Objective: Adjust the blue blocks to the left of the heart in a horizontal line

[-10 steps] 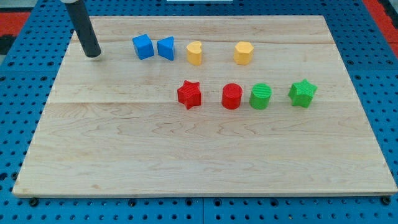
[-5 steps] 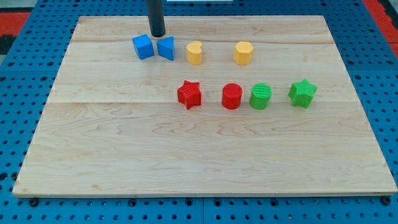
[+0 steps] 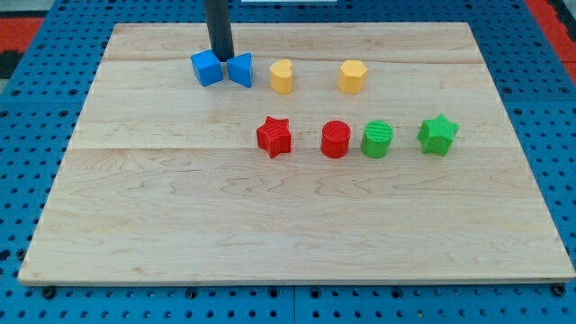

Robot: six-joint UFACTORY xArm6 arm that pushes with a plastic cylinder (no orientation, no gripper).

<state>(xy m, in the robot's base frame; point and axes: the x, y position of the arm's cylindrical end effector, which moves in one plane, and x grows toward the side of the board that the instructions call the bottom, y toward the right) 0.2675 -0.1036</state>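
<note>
Two blue blocks sit side by side near the view's top: a blue cube (image 3: 207,68) on the left and a blue wedge-like block (image 3: 240,69) just right of it, with a small gap between them. The yellow heart (image 3: 283,76) lies just right of them, in the same row. My tip (image 3: 221,55) is just above the gap between the two blue blocks, at their top edges, close to or touching them.
A yellow hexagonal block (image 3: 352,76) lies right of the heart. Below is a row of a red star (image 3: 274,137), a red cylinder (image 3: 335,139), a green cylinder (image 3: 377,139) and a green star (image 3: 438,134). The wooden board (image 3: 270,234) ends at blue pegboard.
My tip swept from the board's top left to the right, behind the blue blocks, then came down slightly toward the gap between them. The blocks have barely moved.
</note>
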